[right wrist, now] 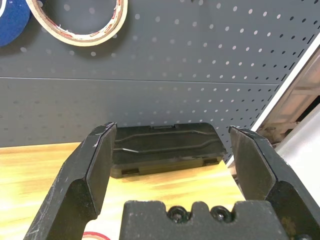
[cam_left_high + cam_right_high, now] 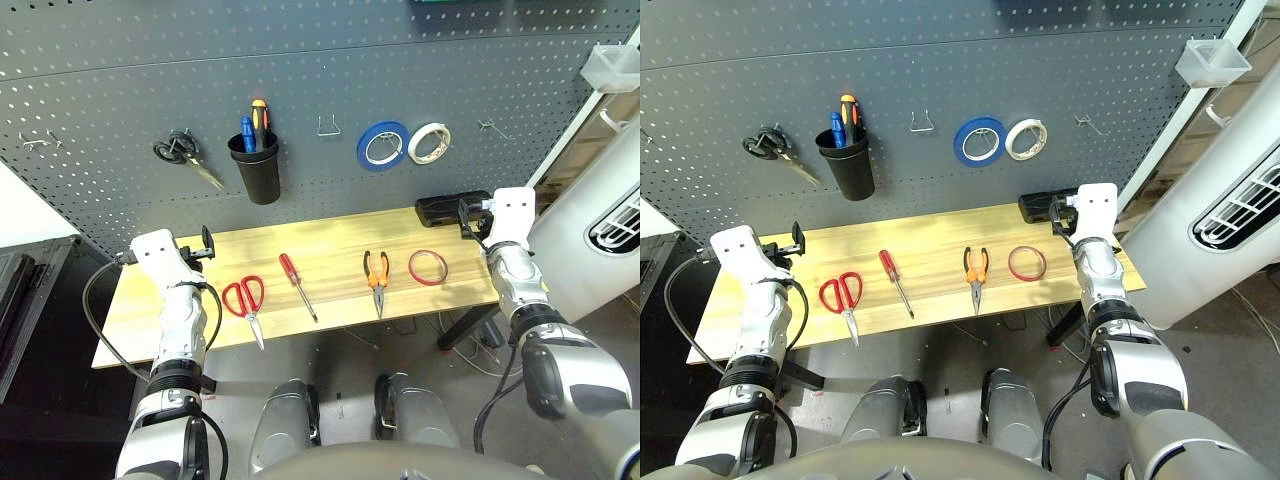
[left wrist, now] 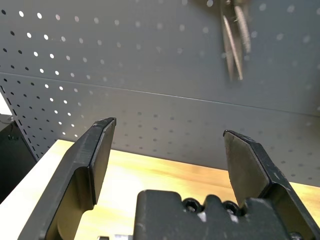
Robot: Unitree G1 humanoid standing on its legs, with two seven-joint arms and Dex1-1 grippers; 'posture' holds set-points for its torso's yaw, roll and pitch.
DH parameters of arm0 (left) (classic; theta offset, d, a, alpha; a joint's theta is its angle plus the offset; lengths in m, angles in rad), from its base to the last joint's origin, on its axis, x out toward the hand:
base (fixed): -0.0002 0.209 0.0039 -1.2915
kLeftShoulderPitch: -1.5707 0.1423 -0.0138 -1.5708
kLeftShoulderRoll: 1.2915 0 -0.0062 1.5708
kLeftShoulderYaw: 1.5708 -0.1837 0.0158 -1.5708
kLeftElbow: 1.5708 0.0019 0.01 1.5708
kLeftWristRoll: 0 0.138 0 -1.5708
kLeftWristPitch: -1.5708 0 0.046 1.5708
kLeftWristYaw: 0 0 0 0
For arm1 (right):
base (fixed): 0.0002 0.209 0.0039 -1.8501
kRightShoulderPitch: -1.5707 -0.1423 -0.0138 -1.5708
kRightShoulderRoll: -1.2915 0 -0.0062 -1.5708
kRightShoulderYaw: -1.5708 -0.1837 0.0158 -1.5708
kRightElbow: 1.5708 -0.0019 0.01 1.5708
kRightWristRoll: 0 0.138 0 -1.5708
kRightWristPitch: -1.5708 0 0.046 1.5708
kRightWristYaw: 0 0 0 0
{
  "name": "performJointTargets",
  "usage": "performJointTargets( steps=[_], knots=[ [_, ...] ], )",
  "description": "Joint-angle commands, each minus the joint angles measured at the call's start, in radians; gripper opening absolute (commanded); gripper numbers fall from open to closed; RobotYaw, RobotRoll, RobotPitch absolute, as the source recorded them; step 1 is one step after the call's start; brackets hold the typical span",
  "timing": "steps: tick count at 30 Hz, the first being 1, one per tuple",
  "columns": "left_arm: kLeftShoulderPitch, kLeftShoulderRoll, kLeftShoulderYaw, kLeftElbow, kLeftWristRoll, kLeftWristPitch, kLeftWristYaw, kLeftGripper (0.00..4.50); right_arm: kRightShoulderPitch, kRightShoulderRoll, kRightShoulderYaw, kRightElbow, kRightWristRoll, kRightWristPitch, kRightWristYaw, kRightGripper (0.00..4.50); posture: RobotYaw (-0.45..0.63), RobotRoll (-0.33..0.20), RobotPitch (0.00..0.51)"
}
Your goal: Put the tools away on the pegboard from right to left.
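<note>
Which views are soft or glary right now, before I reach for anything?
Left wrist view: the black-handled scissors hanging on the pegboard are smeared and out of focus, while the left gripper and its fingers are crisp. Right wrist view: sharp on the black case. Left eye view: even light, pale glare on the table near its back edge.

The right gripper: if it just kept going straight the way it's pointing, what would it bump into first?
Probably the pegboard ahead of the open right gripper; it would pass above the flat black case lying on the table.
</note>
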Motion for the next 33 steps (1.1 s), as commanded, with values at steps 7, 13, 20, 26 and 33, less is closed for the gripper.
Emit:
performJointTargets(
  steps=[7,13,20,26,33],
  knots=[
    [0.025,0.001,0.010,-0.069,-0.015,0.028,-0.018,4.48,-0.035,0.001,0.004,-0.011,0.002,0.030,0.002,4.50,0.05,0.000,0.005],
    [0.039,0.034,-0.022,-0.148,-0.102,0.116,-0.255,4.48,-0.065,-0.016,0.052,-0.112,-0.016,0.231,0.060,4.50,-0.01,0.000,0.037],
    [0.112,0.083,-0.073,-0.339,-0.188,0.258,-0.494,4.48,-0.050,-0.021,0.108,-0.320,-0.001,0.570,0.169,4.50,-0.03,0.000,0.089],
    [0.175,0.133,-0.109,-0.528,-0.233,0.397,-0.608,4.48,-0.022,-0.023,0.155,-0.486,-0.006,0.871,0.244,4.50,-0.01,0.000,0.128],
    [0.240,0.198,-0.220,-0.777,-0.290,0.602,-0.756,4.48,-0.053,-0.031,0.219,-0.436,-0.042,1.043,0.281,4.50,0.00,0.000,0.177]
  ],
)
